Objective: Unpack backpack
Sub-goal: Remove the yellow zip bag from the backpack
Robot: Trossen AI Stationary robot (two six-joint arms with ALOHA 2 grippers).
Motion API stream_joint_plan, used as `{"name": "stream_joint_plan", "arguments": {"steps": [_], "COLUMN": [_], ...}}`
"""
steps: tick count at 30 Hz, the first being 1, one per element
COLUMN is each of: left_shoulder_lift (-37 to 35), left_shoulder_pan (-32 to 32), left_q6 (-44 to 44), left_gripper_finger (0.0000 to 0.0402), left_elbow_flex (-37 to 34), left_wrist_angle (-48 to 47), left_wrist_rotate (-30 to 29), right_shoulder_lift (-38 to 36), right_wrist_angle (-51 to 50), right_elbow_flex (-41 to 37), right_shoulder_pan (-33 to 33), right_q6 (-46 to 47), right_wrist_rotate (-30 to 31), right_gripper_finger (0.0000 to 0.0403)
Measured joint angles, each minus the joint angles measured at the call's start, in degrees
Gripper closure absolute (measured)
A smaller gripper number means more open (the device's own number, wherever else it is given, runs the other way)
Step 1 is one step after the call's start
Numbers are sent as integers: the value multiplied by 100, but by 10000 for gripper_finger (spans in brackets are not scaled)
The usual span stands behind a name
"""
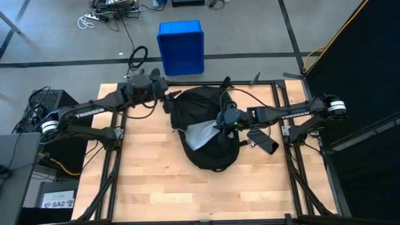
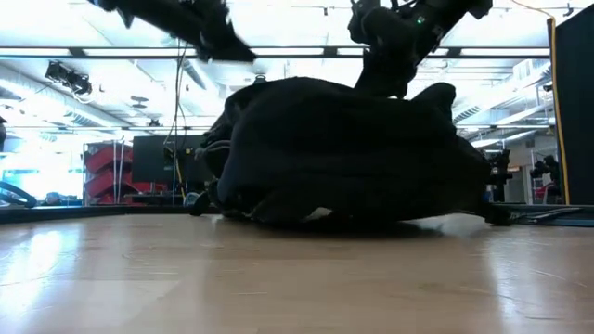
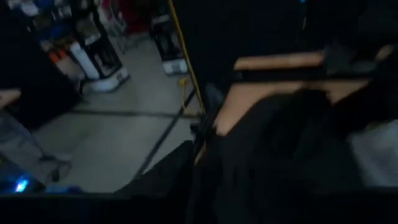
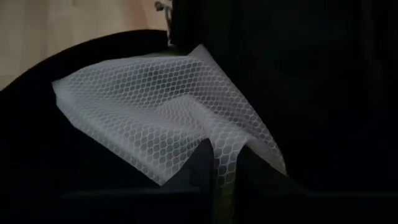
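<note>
Right tool (image 1: 219, 122) is clamped on white mesh sheet (image 1: 201, 134), drawing it from backpack (image 1: 209, 150); left tool (image 1: 167, 100), beside the backpack, cannot tell; next, lift clear

You have the backpack (image 1: 209, 140) lying on the middle of the table (image 1: 150, 187), toward its far edge, with bare board in front of it and to its left. Your left gripper (image 1: 164, 94) sits at the backpack's far left corner, just beside the fabric, while your right gripper (image 1: 220, 122) is over the backpack's middle, at a mesh sheet (image 1: 201, 134) that spreads out of the bag toward your left. Beyond the table's far edge, on the floor, a bin (image 1: 181, 47) stands well apart from the backpack.
</note>
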Motion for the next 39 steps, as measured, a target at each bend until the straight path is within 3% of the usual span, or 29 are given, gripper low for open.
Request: {"name": "stream_joint_plan", "arguments": {"steps": [6, 8, 10, 15, 18, 27, 32, 36, 39], "left_shoulder_lift": [-54, 77, 227, 873, 1257, 2278, 3036, 3536, 3839], "left_shoulder_pan": [-892, -1377, -1885, -2865, -3193, -3715, -3774, -3623, -3518], "left_q6": [-507, -709, -692, -65, 293, 784, 1033, 682, 585], "left_gripper_finger": [220, 220, 224, 233, 233, 215, 175, 145, 131], "left_elbow_flex": [-129, -307, -477, -575, -578, 143, 748, 1198, 1437], "left_wrist_angle": [194, 437, 689, 980, 1408, 1542, 936, 356, 246], "left_wrist_rotate": [1221, 1191, 563, -1727, -2536, -3149, -4338, -4576, -5086], "right_shoulder_lift": [-5, -7, -7, -11, -11, -15, -18, -21, -22], "right_wrist_angle": [389, 482, 617, 825, 865, 958, 1015, 1054, 1055], "right_elbow_flex": [1, 2, 2, 7, 7, 11, 11, 11, 11], "right_shoulder_pan": [-166, -221, -241, -281, -280, -277, -279, -270, -268], "right_q6": [-121, -149, -161, -161, -161, -102, -60, -46, 58], "right_wrist_rotate": [-76, -91, -108, -321, -334, -380, -407, -433, -483], "right_gripper_finger": [402, 403, 403, 403, 403, 402, 402, 401, 401]}}
